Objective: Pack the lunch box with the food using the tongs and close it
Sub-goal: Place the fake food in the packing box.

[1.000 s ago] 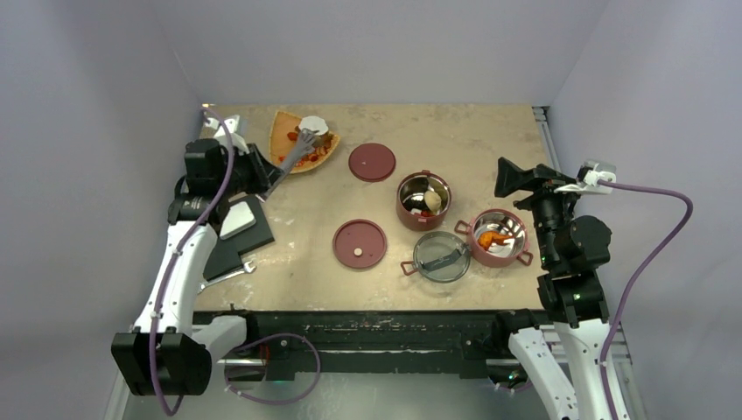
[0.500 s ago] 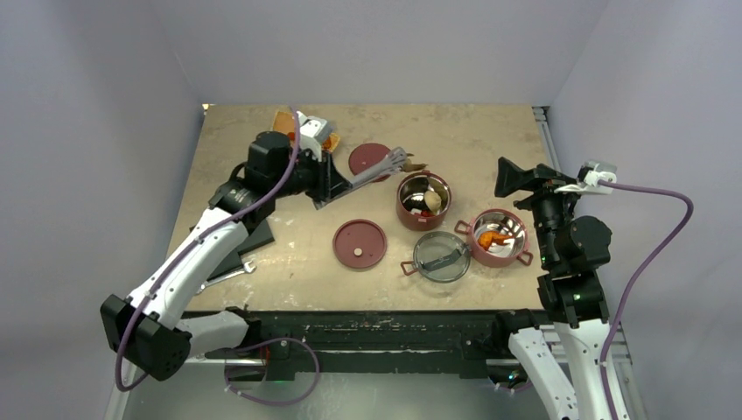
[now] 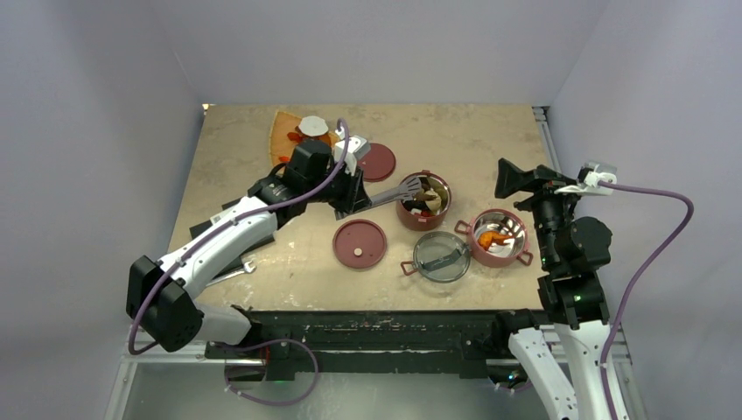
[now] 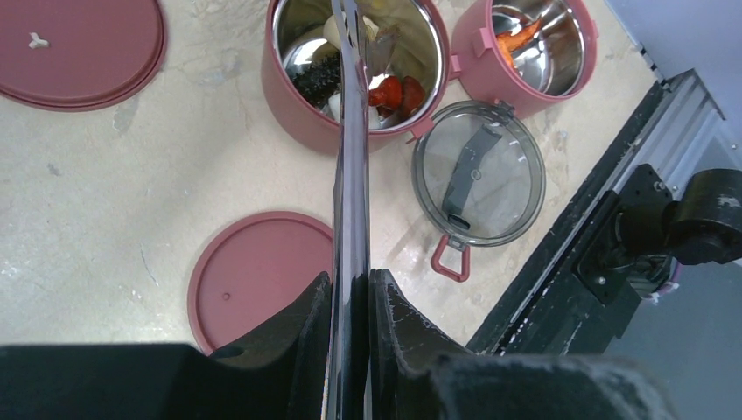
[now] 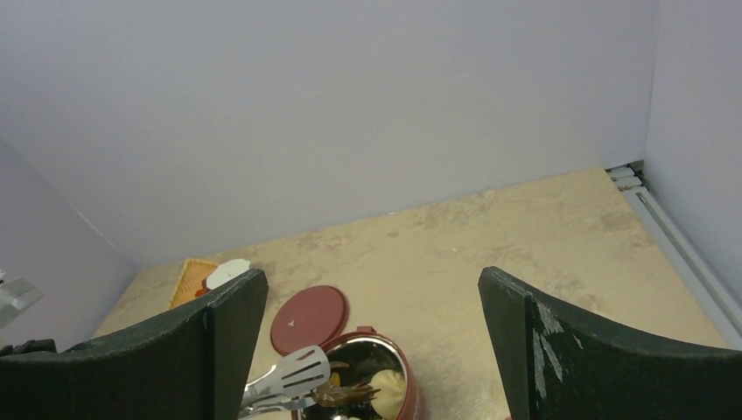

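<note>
My left gripper [image 3: 357,191] [image 4: 350,280] is shut on the silvery tongs [image 3: 398,189] [image 4: 350,166]. The tong tips hang over the left bowl [image 3: 411,219] [image 4: 293,105] of the lunch box and pinch a brown piece of food [image 5: 354,393]. That bowl holds a pale dumpling [image 5: 387,382], red bits [image 4: 390,91] and a dark piece [image 4: 317,80]. The second bowl [image 3: 522,241] [image 4: 486,79] holds orange food [image 3: 493,238]. The smoky clear lid [image 3: 441,256] lies on the table. My right gripper [image 3: 518,178] [image 5: 372,278] is raised, open and holding nothing.
Two dark-red disc lids [image 3: 360,243] [image 3: 378,162] lie flat on the table. The orange tray [image 3: 284,133] at the back left carries a white slice [image 3: 313,126] and red pieces. A wrench [image 3: 229,274] and a black pad [image 3: 213,229] lie beside the left arm.
My left arm has swung right from the orange tray to above the left bowl, carrying the tongs with the brown piece. The right arm has not moved.
</note>
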Robot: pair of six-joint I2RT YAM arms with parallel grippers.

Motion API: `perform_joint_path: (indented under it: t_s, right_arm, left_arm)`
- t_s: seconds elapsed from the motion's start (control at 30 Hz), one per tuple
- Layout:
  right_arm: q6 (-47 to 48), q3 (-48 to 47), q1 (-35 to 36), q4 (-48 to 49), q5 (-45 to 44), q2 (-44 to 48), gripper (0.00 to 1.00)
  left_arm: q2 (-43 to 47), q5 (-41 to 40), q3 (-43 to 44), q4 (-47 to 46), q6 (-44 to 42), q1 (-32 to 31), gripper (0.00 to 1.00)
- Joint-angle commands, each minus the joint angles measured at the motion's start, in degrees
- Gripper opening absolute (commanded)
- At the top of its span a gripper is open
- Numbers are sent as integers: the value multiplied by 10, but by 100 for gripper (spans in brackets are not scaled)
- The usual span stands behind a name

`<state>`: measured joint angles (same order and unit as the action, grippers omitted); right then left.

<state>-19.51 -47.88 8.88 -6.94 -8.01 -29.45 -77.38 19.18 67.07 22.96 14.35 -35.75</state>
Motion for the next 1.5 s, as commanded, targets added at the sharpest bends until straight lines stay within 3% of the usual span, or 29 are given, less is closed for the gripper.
perform_joint_path:
  t_s: [0.0, 0.53, 0.77, 1.07, 1.17, 1.47]
  right_arm:
    - [3, -22, 0, -2, -5, 7, 94]
    - [3, -29, 0, 1, -3, -3, 94]
    - [3, -28, 0, 1, -3, -3, 95]
    - [3, -27, 0, 2, -3, 0, 95]
    - [3, -26, 0, 2, -3, 2, 95]
    - [5, -21, 0, 3, -5, 7, 95]
  left_arm:
    - [-9, -9, 25, -19, -20, -1, 0]
    - [-10, -7, 22, -28, -23, -1, 26]
    - [0, -16, 35, -26, -22, 0, 27]
    - [28, -130, 99, 23, -19, 5, 23]
    - [26, -142, 109, 33, -12, 34, 22]
    - [17, -93, 69, -10, 46, 211, 22]
